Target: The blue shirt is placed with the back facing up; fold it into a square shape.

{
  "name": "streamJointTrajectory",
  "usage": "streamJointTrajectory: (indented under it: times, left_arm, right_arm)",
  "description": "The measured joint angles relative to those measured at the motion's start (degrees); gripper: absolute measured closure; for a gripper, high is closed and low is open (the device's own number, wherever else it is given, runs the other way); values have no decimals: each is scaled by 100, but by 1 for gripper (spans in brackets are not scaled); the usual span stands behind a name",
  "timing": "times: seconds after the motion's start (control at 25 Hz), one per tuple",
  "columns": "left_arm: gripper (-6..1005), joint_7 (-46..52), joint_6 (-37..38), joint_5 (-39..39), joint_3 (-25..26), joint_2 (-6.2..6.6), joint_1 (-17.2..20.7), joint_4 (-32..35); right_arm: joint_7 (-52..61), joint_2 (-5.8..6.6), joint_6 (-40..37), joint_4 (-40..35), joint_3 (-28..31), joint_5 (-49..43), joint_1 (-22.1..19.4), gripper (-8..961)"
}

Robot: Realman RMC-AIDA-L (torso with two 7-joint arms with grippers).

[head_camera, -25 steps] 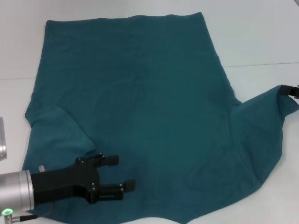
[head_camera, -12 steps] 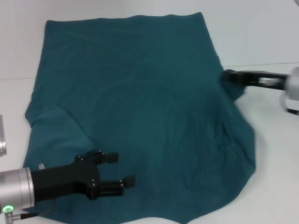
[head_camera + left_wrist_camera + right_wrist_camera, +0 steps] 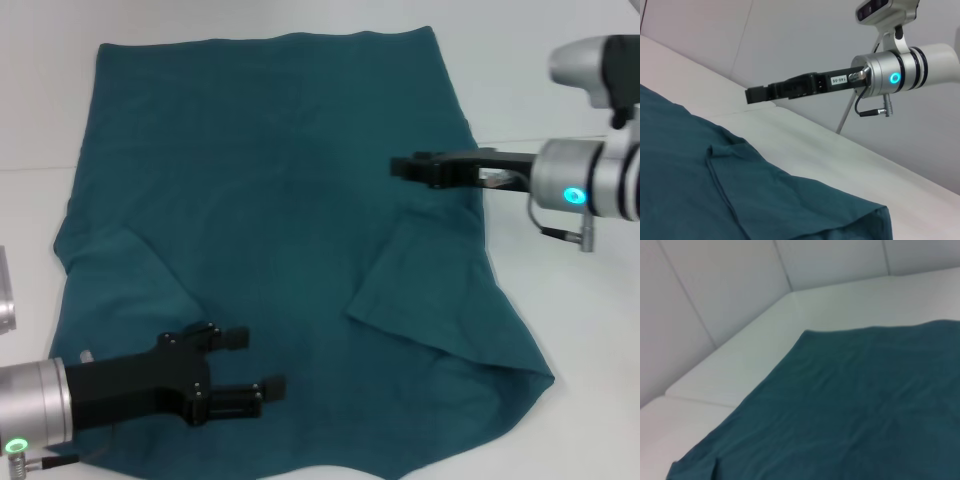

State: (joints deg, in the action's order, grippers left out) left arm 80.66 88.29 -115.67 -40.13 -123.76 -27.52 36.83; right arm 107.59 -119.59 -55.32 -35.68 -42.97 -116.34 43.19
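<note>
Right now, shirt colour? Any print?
Plain dark teal-blue shirt, no print visible. Head view shows it best.

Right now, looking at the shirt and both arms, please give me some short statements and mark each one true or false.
1. The right sleeve of the blue shirt lies folded inward onto the shirt body. True.
2. The right gripper rests flat on the table beside the shirt. False: it hovers over the shirt's right part.
3. The left gripper has its fingers open, over the shirt's near left part. True.
4. The left gripper clamps a shirt edge. False: it holds nothing.
5. The shirt carries a large print. False: it is plain.
</note>
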Motion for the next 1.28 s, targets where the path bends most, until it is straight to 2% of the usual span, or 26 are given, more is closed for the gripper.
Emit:
streamJointTrajectory:
  times: [0.28,0.44,0.52,0.68,0.92,1.12,1.28]
  left_arm:
    - [50,5,-10,15,6,-4,9,0]
    - [50,165,-1,26,16,5,18,52]
    - [50,278,25,25,16,14,31,110]
    - [50,447,26,25,24,34,94,255]
    - [50,716,-66,-19,227,86,233,437]
    - [49,1291,-448,-226,758,163,369,596]
    - [49,1750,-698,-524,1245,229,408,670]
  right_arm:
    - [39,77,-113,-268,52,122,-461,475]
    - [267,257,-601,-299,106,151,-667,259]
    - [504,412,-841,-305,110,132,-760,124]
    - [909,667,-1342,-306,118,118,-958,88]
    - [1288,935,-1966,-308,159,113,-1219,35]
    - [1343,961,-2139,-287,346,113,-1323,26]
    - [1356,947,-2217,-245,259,34,-1316,27]
